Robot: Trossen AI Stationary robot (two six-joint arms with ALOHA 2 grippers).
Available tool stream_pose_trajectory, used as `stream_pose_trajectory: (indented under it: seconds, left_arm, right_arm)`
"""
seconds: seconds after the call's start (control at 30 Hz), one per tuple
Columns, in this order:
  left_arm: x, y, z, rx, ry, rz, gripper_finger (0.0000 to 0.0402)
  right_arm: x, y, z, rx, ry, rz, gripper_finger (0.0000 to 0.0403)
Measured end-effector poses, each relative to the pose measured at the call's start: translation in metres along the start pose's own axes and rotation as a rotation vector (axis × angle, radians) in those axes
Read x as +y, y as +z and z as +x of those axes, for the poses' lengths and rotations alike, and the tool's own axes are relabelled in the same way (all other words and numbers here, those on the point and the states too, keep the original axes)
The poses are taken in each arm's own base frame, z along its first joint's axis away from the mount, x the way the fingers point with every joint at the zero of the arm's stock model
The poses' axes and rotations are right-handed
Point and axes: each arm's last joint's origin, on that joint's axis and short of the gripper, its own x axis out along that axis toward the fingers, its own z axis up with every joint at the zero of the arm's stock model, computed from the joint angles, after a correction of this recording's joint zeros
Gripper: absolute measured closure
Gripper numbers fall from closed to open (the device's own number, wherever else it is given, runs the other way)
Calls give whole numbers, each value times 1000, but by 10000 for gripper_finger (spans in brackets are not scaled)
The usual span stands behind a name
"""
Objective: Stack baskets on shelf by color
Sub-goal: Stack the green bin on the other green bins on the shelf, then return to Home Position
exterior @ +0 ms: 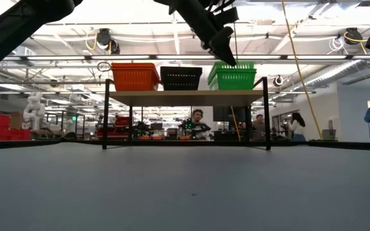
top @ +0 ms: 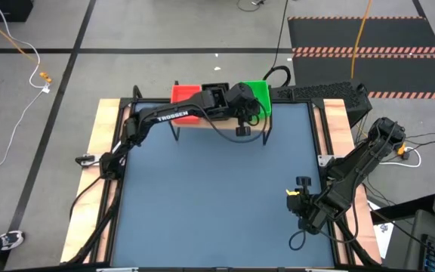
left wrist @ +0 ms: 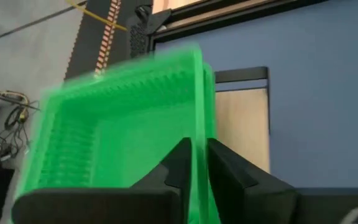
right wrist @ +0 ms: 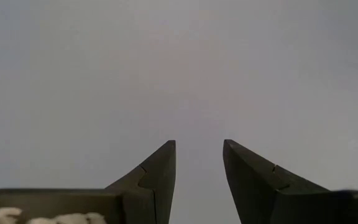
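On the light-wood shelf (top: 202, 123) at the table's far edge stand a red basket (top: 185, 94), a black basket (top: 216, 92) and a green basket (top: 260, 92), side by side. In the low view the red basket (exterior: 135, 77), the black basket (exterior: 181, 78) and the green basket (exterior: 233, 77) rest by their bottoms on the plank (exterior: 185, 97). My left gripper (left wrist: 199, 152) is opening around the green basket's wall. My right gripper (right wrist: 199, 146) hangs open over the blue table near its right edge (top: 297, 198). My left gripper has the green basket's near wall at its rim (left wrist: 199, 121) between its two fingers, one finger inside the basket and one outside. The fingers slant down at it from the table's left and near side. The basket sits level with its bottom on the shelf.
The blue table top (top: 217, 196) lies bare in front of the shelf. Bare plank (left wrist: 241, 124) shows beside the green basket at the shelf's right end. People and workbenches show in the room behind the shelf (exterior: 198, 122).
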Motion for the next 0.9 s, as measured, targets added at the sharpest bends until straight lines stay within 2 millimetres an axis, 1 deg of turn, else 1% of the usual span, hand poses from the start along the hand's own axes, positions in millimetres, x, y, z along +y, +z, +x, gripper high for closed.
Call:
stream_pose_trajectory:
  seconds: [0.23, 0.4, 0.53, 0.67, 0.9]
  left_arm:
    - [-4, 3, -4, 0, 10, -1, 273]
    - [2, 11, -27, -35, 43, 3, 235]
    - [7, 21, -58, -91, 61, -24, 228]
    - [9, 25, -81, -114, 59, -49, 227]
    - [-7, 30, -88, -113, 23, -48, 227]
  right_arm:
    - [0, 0, 0, 0, 0, 0, 275]
    - [0, 0, 0, -3, 3, 2, 275]
    - [0, 1, 0, -4, 5, 2, 275]
    - [1, 1, 0, -10, 12, 6, 275]
    - [4, 4, 0, -39, 41, -16, 275]
